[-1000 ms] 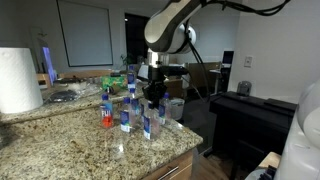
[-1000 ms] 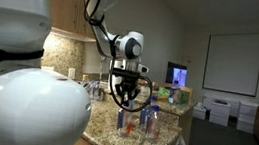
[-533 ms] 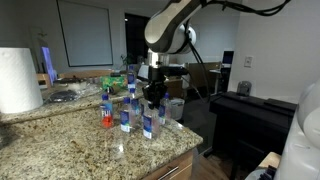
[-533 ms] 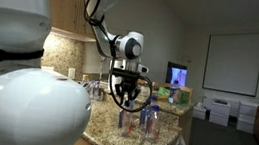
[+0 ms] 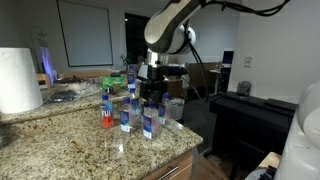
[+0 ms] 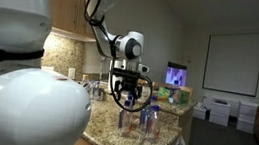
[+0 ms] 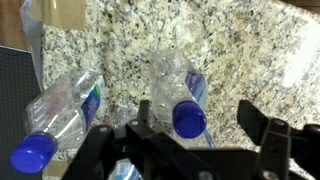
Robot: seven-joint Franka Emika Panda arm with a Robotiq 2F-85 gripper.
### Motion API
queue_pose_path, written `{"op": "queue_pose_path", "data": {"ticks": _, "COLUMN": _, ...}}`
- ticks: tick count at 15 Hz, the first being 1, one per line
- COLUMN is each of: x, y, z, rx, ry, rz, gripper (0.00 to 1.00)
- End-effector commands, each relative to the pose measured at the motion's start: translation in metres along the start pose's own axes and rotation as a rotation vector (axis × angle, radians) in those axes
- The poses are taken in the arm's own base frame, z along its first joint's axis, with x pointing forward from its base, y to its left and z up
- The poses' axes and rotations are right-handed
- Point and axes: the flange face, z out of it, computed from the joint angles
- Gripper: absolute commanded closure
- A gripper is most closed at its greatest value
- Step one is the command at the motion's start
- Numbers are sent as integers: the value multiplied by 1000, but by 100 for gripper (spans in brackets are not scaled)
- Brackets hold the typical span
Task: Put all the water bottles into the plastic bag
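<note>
Several water bottles [image 5: 128,108] with blue labels and caps stand clustered on the granite counter [image 5: 60,140], one with a red-orange label [image 5: 106,113]. My gripper [image 5: 152,95] hangs over the cluster's right side in the first exterior view [image 6: 129,95]. In the wrist view my gripper [image 7: 200,115] is open. A bottle's blue cap [image 7: 190,118] sits between the fingers, clear of the right finger [image 7: 256,118]. A second bottle [image 7: 65,108] leans at the left. A pale translucent film [image 7: 32,40] at the upper left may be the plastic bag.
A big white paper-towel roll [image 5: 18,80] stands at the counter's left end. Brown cardboard [image 7: 65,10] shows at the wrist view's top. The counter's edge [image 5: 175,160] drops off just right of the bottles. A dark desk [image 5: 250,110] stands beyond.
The jaws were shut on the blue-capped bottle and have spread wide, leaving it free between them. The arm has hardly moved.
</note>
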Motion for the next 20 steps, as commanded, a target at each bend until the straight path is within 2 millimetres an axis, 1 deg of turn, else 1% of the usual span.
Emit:
{"op": "queue_pose_path", "data": {"ticks": 1, "x": 8, "y": -2, "z": 3, "rx": 6, "ry": 39, "rz": 17, "gripper": 0}}
{"op": "queue_pose_path", "data": {"ticks": 2, "x": 9, "y": -2, "z": 4, "rx": 4, "ry": 42, "rz": 14, "gripper": 16}}
{"op": "queue_pose_path", "data": {"ticks": 3, "x": 9, "y": -1, "z": 5, "rx": 5, "ry": 45, "rz": 14, "gripper": 25}}
{"op": "queue_pose_path", "data": {"ticks": 4, "x": 9, "y": -1, "z": 6, "rx": 6, "ry": 44, "rz": 14, "gripper": 28}}
{"op": "queue_pose_path", "data": {"ticks": 5, "x": 9, "y": -1, "z": 6, "rx": 7, "ry": 42, "rz": 14, "gripper": 34}}
{"op": "queue_pose_path", "data": {"ticks": 6, "x": 9, "y": -1, "z": 7, "rx": 7, "ry": 40, "rz": 14, "gripper": 42}}
{"op": "queue_pose_path", "data": {"ticks": 8, "x": 7, "y": 1, "z": 7, "rx": 6, "ry": 33, "rz": 16, "gripper": 55}}
{"op": "queue_pose_path", "data": {"ticks": 13, "x": 4, "y": 3, "z": -1, "rx": -1, "ry": 38, "rz": 13, "gripper": 88}}
{"op": "queue_pose_path", "data": {"ticks": 14, "x": 4, "y": 3, "z": -4, "rx": -1, "ry": 42, "rz": 12, "gripper": 91}}
{"op": "queue_pose_path", "data": {"ticks": 15, "x": 4, "y": 2, "z": -6, "rx": 0, "ry": 43, "rz": 7, "gripper": 89}}
{"op": "queue_pose_path", "data": {"ticks": 18, "x": 5, "y": 0, "z": -15, "rx": 13, "ry": 35, "rz": -24, "gripper": 89}}
{"op": "queue_pose_path", "data": {"ticks": 20, "x": 7, "y": -2, "z": -25, "rx": 30, "ry": 43, "rz": -51, "gripper": 88}}
